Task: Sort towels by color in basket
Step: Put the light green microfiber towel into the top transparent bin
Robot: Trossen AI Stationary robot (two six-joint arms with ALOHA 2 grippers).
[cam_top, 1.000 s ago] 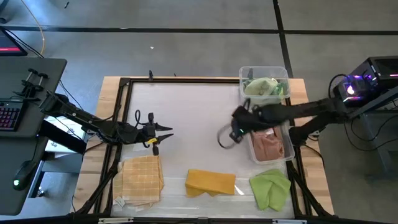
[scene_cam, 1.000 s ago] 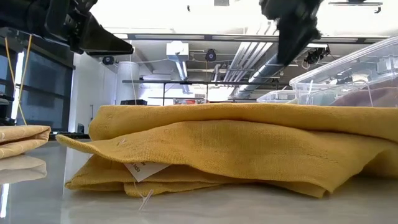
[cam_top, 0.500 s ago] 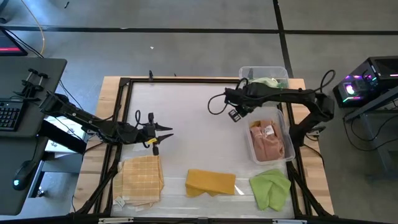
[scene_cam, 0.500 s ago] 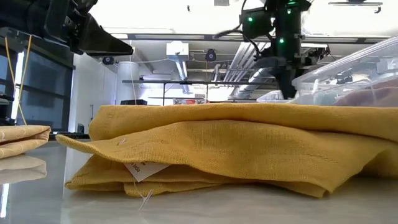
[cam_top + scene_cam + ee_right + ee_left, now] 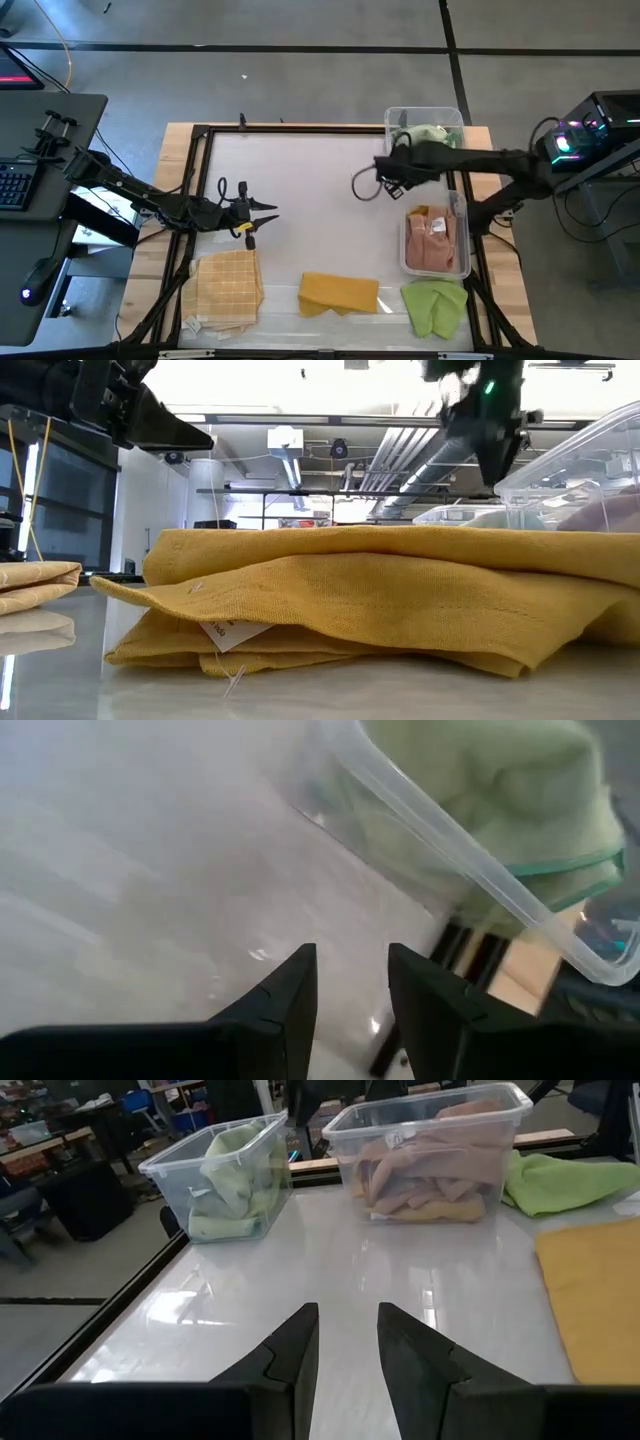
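Pale green towels point(image 5: 428, 137) fill the clear bin point(image 5: 392, 121) just beside your right gripper point(image 5: 385, 180), its empty fingers slightly parted; salmon towels point(image 5: 432, 240) fill the bin nearer you, long axis front-to-back.

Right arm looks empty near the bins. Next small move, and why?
Probably swing the right gripper toward the lime green towel at the table's front: its fingers hold nothing, and that towel, the mustard towel and the tan check towel are unsorted.
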